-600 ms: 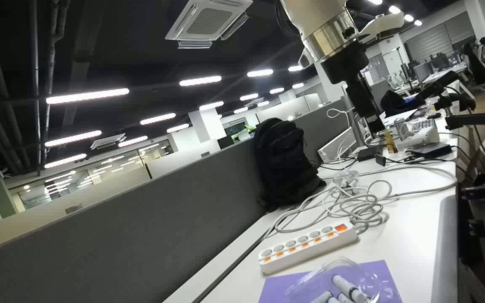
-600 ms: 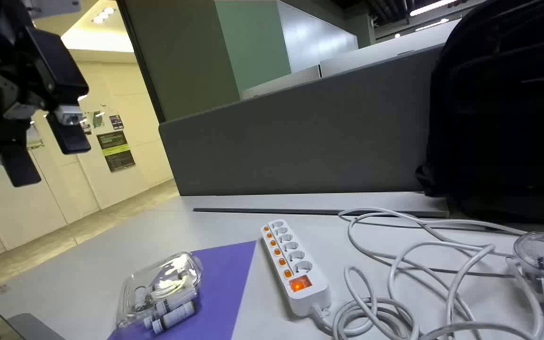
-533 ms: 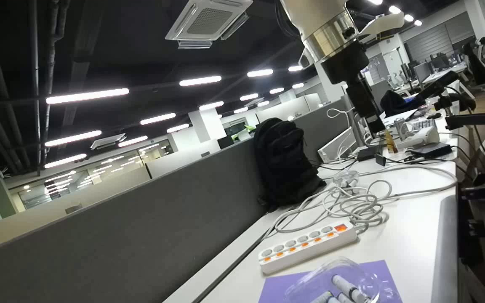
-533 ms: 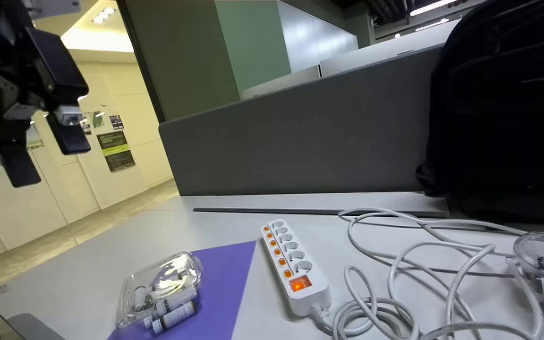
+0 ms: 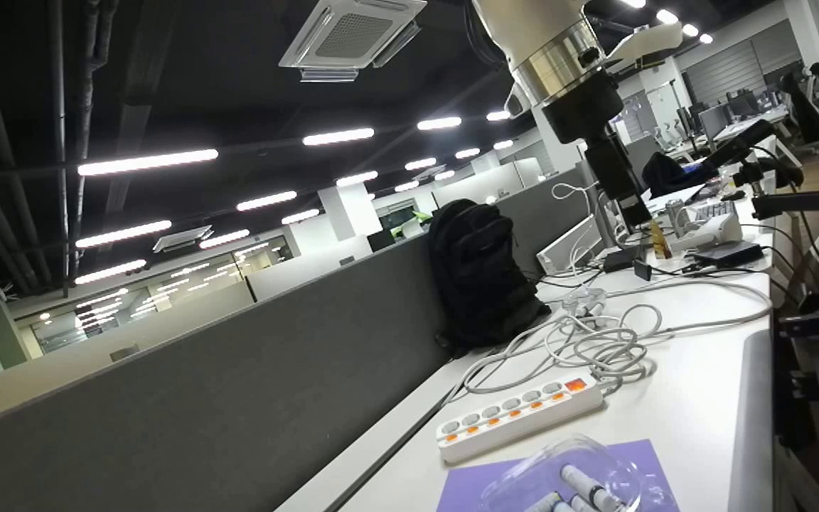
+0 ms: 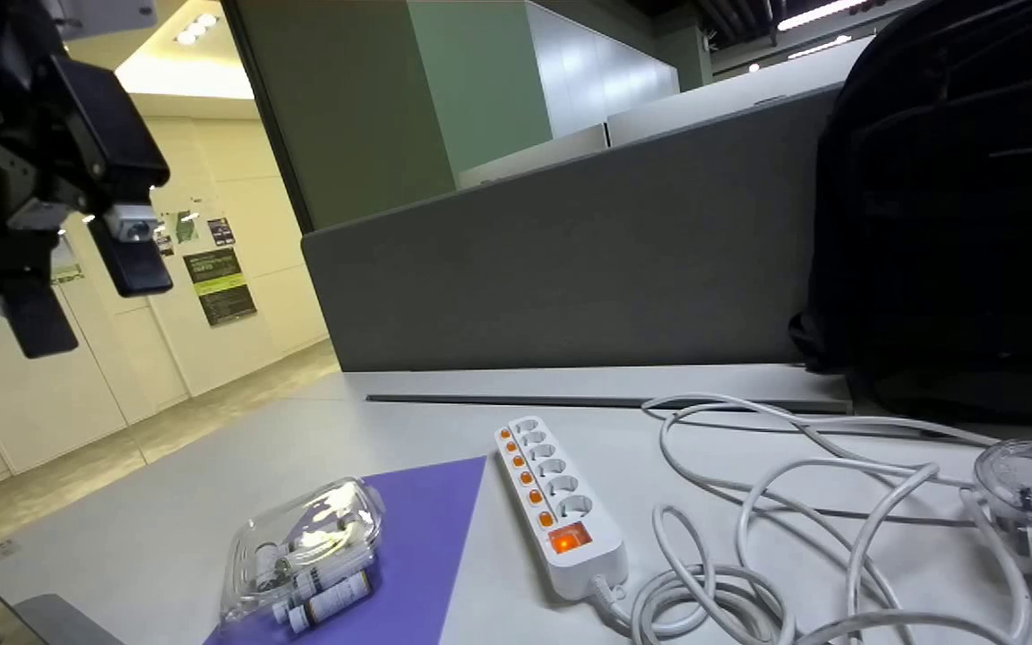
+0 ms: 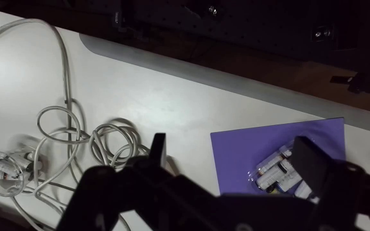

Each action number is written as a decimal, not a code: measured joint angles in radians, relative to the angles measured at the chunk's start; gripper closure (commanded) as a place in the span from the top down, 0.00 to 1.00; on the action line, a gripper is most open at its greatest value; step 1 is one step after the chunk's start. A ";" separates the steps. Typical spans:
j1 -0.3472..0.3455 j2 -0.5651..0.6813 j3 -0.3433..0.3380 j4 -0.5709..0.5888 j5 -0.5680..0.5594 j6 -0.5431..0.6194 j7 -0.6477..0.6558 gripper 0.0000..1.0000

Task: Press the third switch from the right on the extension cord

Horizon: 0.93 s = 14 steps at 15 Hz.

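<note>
Currently the gripper (image 6: pixel 93 309) hangs in the air above the desk (image 5: pixel 701 398), well apart from the strip (image 6: pixel 561 512), its fingers (image 6: pixel 133 260) spread wide; in the wrist view, desk and part of the purple sheet (image 7: pixel 233 160) show through the gap. The arm (image 5: pixel 537 35) reaches in from the top edge in an exterior view. The strip lies flat on the desk, between the sheet and a tangle of white cables (image 6: pixel 825 462), just beside the sheet's edge. Six sockets (image 6: pixel 552 467) run along it in a row, with six small orange switches (image 6: pixel 526 477) lined up next to them, and a larger red switch (image 6: pixel 570 537) glows at the end where the lead (image 6: pixel 604 591) goes in. That lead runs into loose loops; which of them are its own I cannot tell. On the sheet sits a clear box (image 6: pixel 283 524) with tubes (image 6: pixel 332 600) in it. Near the cables, a round clear tub (image 6: pixel 1009 461) holds more tubes. A black backpack (image 5: pixel 480 277) stands on the desk by a grey partition (image 6: pixel 570 269), which runs along the back of the desk in both exterior views. Overhead, in an exterior view, rows of white lights (image 5: pixel 338 136) glow under a dark ceiling (image 5: pixel 239 85).
</note>
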<state>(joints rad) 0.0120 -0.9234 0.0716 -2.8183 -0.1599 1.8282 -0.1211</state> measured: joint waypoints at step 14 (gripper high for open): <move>-0.115 0.155 -0.115 0.016 -0.107 0.310 0.000 1.00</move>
<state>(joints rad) -0.1031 -0.7689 -0.0431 -2.8028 -0.2666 2.1381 -0.1212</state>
